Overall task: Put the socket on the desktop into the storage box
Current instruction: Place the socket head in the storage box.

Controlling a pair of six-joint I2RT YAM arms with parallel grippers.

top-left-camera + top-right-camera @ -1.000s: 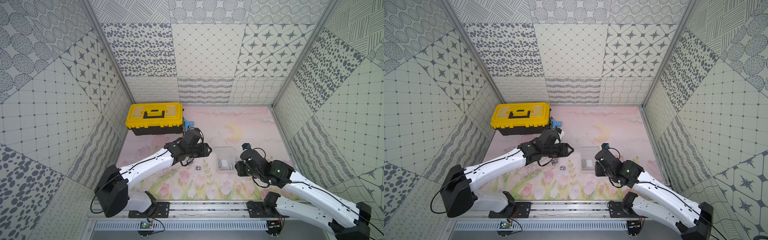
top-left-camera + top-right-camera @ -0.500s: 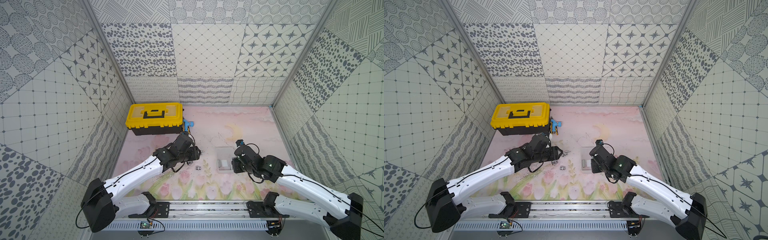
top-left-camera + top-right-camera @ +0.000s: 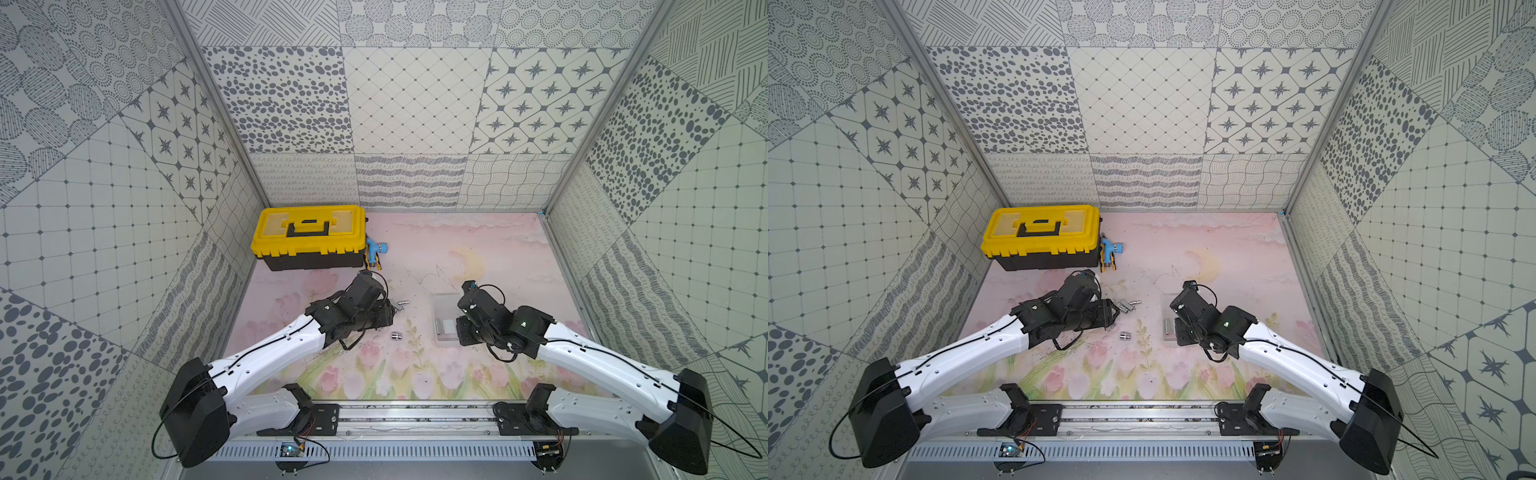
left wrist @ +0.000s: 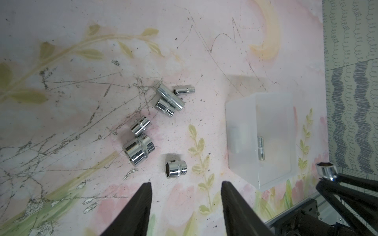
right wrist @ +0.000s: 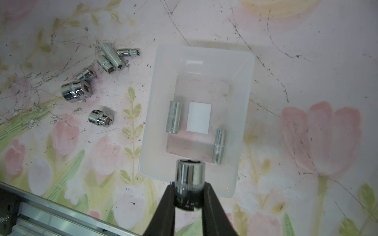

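1. While my right hand [image 5: 189, 196] clamps a socket [image 5: 190, 175] over the near rim of the storage box [image 5: 243, 81], its middle lies ahead at twelve o'clock.
2. My left hand [image 4: 186, 182] hangs open, empty.

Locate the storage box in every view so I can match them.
Top view: storage box right of centre, partly under the right arm.
Top view: same place.
Left wrist: to the robot's right of the loose sockets.
Right wrist: mid-frame, just beyond the held socket.
Shared landmark: lone socket apart from the cluster.
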